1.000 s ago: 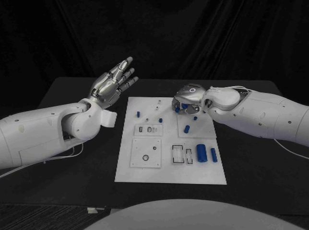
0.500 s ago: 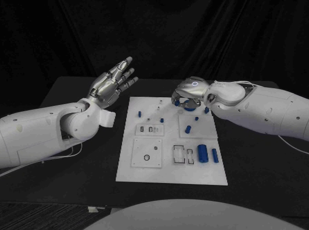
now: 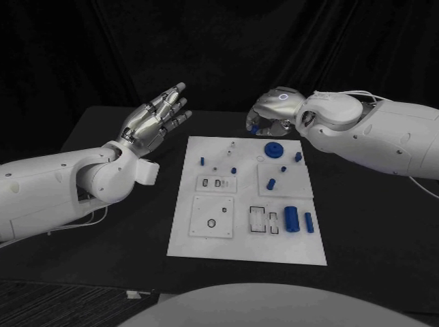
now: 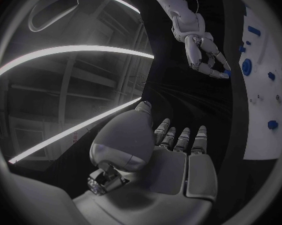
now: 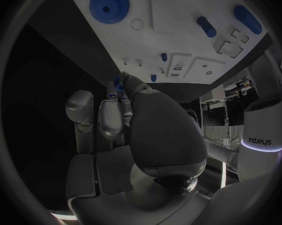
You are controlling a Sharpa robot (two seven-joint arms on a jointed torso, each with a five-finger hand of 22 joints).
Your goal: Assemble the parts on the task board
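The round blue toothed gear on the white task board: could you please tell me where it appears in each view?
Head view: the round blue toothed gear lies on the white task board's far right part, just in front of the right hand.
Left wrist view: the gear is on the board, beside that hand's fingertips.
Right wrist view: the gear is near the board's corner, beyond the fingers.
Shared landmark: the right hand, pinching a small blue part.

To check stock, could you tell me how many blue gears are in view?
1: the blue gear lies at the board's far right, by the right hand, which pinches a small blue piece.
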